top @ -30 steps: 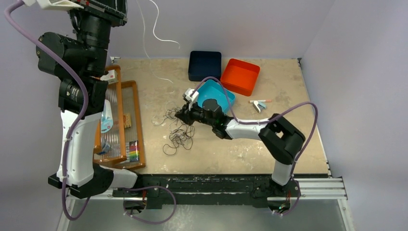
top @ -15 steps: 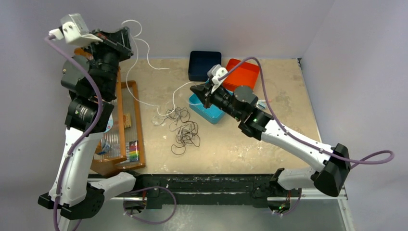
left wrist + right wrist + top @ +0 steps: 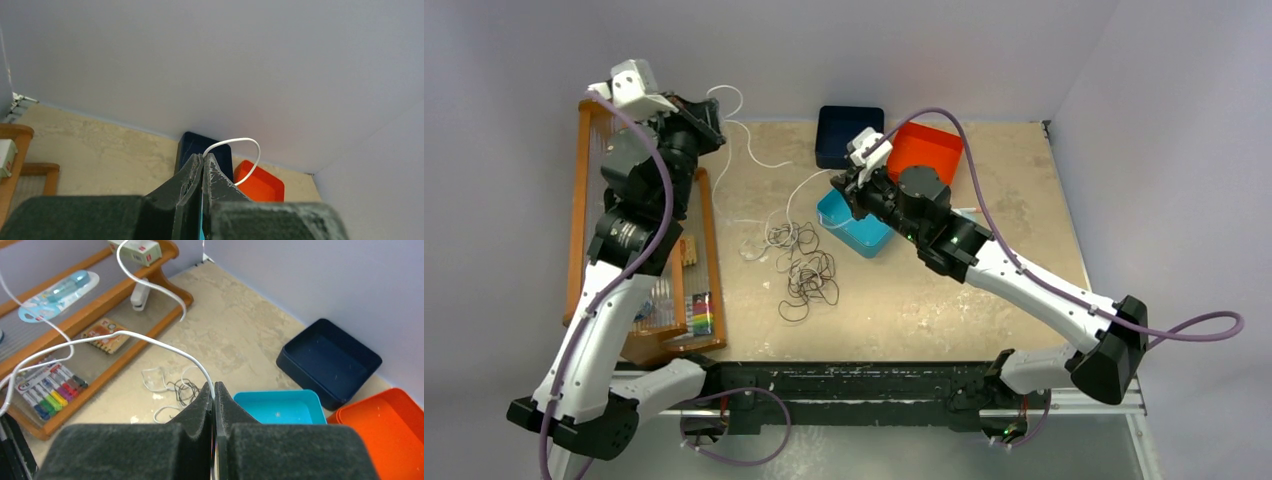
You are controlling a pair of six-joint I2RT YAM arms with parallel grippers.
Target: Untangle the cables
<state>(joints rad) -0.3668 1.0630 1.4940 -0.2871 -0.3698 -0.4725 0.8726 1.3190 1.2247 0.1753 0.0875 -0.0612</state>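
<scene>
A tangle of dark cables (image 3: pixel 809 280) lies on the table's middle, with white cable loops (image 3: pixel 769 240) at its upper left. It also shows in the right wrist view (image 3: pixel 180 390). My left gripper (image 3: pixel 712 112) is raised at the back left, shut on a white cable (image 3: pixel 250 145) that loops out of its tips (image 3: pixel 205 156). My right gripper (image 3: pixel 839 183) is above the blue tray, shut on a white cable (image 3: pixel 150 337) that runs from its tips (image 3: pixel 214 387) off to the left. A white strand (image 3: pixel 796 190) drops from it to the tangle.
A navy box (image 3: pixel 849 135) and an orange tray (image 3: pixel 924 150) stand at the back. A blue tray (image 3: pixel 854 228) sits under my right wrist. A wooden rack (image 3: pixel 714 250) with markers (image 3: pixel 699 315) and packets lines the left side.
My right gripper rose from the tangle to above the blue tray, lifting a white cable. My left arm came down and forward, its white cable now slacker.
</scene>
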